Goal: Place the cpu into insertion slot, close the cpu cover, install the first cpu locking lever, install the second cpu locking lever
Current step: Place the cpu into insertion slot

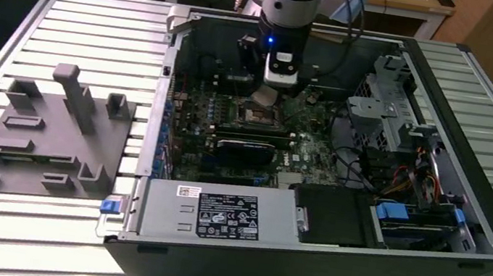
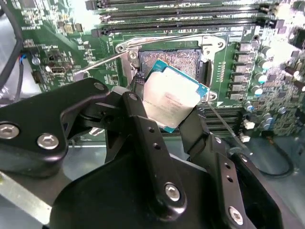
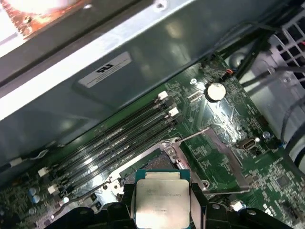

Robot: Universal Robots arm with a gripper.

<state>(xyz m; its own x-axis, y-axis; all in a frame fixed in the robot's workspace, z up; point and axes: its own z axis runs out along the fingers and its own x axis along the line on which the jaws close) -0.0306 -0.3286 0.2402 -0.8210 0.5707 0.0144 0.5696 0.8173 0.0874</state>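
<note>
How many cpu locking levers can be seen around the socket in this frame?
2. In the second wrist view, one lever slants off one corner of the insertion slot; the other lever runs off the opposite corner, past the cpu in the gripper.

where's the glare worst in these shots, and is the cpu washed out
First wrist view: one corner blown out white, the coin cell battery glares, the cpu evenly lit. Second wrist view: the cpu's metal top has a pale sheen, not washed out; capacitors at the board's edge bleach. Exterior view: the table slats shine, the computer case is dim inside.
</note>
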